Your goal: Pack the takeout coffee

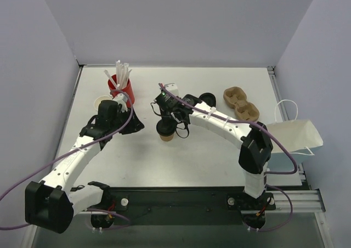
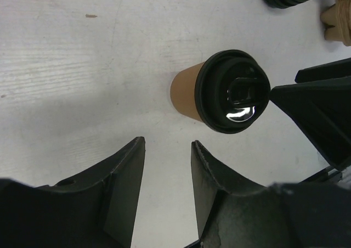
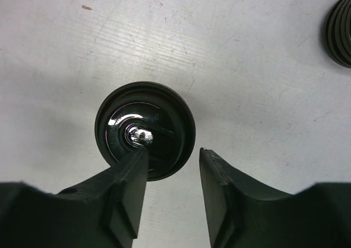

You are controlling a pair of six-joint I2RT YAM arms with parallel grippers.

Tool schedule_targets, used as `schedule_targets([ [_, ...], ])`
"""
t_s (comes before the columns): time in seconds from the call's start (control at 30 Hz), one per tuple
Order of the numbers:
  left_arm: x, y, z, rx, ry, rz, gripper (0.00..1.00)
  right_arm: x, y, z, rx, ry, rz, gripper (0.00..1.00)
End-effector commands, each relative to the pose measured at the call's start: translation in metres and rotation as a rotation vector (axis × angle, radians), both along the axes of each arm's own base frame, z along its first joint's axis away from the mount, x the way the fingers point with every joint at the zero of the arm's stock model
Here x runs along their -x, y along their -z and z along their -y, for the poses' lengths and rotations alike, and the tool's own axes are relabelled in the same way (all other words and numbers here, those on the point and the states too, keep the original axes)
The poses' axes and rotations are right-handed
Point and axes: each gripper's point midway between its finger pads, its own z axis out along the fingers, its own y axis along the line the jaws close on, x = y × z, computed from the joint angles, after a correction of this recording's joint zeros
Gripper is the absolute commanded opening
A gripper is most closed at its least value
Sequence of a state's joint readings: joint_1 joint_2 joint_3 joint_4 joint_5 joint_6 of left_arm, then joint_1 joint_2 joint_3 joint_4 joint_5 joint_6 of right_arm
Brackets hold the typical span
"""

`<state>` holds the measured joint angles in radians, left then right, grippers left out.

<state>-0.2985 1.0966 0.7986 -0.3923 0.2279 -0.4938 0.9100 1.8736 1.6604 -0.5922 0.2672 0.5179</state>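
Right claw [image 3: 173, 155] spread and empty over the coffee [image 2: 186, 91], one finger [image 3: 129, 193] across its lid [image 3: 159, 111]: drop off-centre and it could knock it over on the counter [image 3: 247, 67].

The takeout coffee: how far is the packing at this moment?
Done: the black lid sits on the coffee cup. In hand: the right gripper hangs open just above it, gripping nothing; the left gripper is open nearby. Left: the cup stands on the table, not yet in the cardboard carrier or paper bag.
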Motion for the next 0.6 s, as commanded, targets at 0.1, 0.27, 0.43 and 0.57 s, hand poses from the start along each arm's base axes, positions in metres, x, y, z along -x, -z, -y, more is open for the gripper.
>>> schedule_targets([
  [0.1, -0.03, -0.023, 0.034, 0.155, 0.077, 0.089, 0.49, -0.006, -0.018, 0.012, -0.186, -0.092, -0.085, 0.49],
  [0.27, -0.035, -0.011, 0.048, 0.194, 0.117, 0.075, 0.5, -0.007, -0.009, 0.013, -0.284, -0.137, -0.16, 0.51],
  [0.43, -0.035, -0.003, 0.054, 0.217, 0.119, 0.067, 0.5, 0.001, 0.001, 0.005, -0.352, -0.178, -0.221, 0.56],
  [0.57, -0.041, 0.0, 0.061, 0.226, 0.132, 0.074, 0.5, -0.001, 0.01, 0.007, -0.371, -0.156, -0.233, 0.56],
])
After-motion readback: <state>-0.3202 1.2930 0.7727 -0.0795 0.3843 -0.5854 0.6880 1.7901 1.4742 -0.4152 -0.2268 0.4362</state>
